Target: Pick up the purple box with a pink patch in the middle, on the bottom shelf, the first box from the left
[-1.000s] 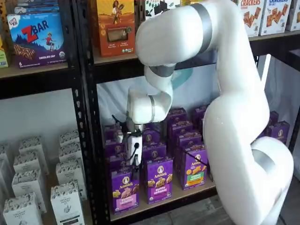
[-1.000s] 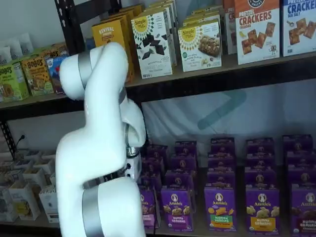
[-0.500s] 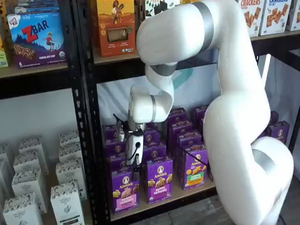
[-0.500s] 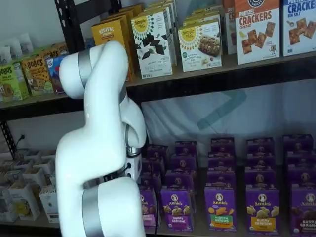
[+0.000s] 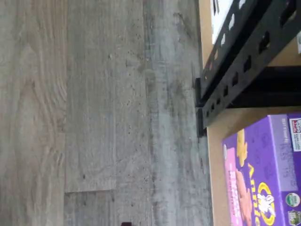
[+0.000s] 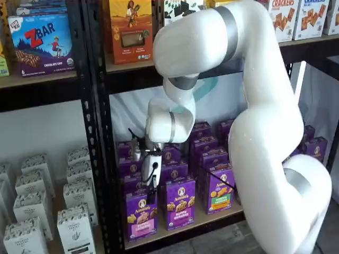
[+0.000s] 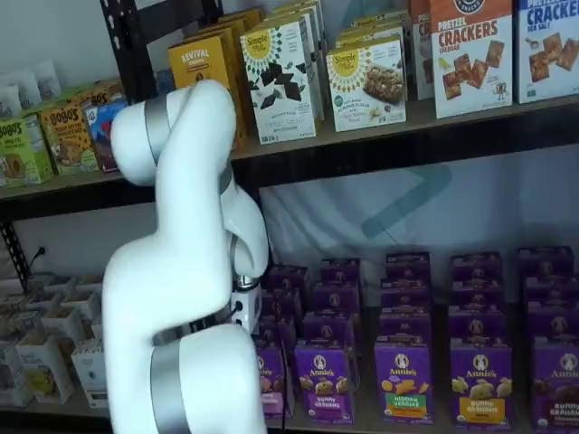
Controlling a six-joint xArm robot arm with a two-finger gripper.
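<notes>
The purple box with a pink patch stands at the front left of the bottom shelf, at the head of a row of like cartons. In the wrist view its purple face with the pink patch shows beside the tan shelf board. In a shelf view it is mostly hidden behind the arm. My gripper hangs in front of this box, white body upright, black fingers pointing down with a cable beside them. No gap between the fingers shows, and nothing is held.
A purple carton with a purple-white label and one with a green patch stand to the right. A black perforated upright borders the box on the left, with white cartons beyond. Grey wooden floor lies below.
The gripper has sunk slightly toward the front left purple box. The boxes have not moved.
</notes>
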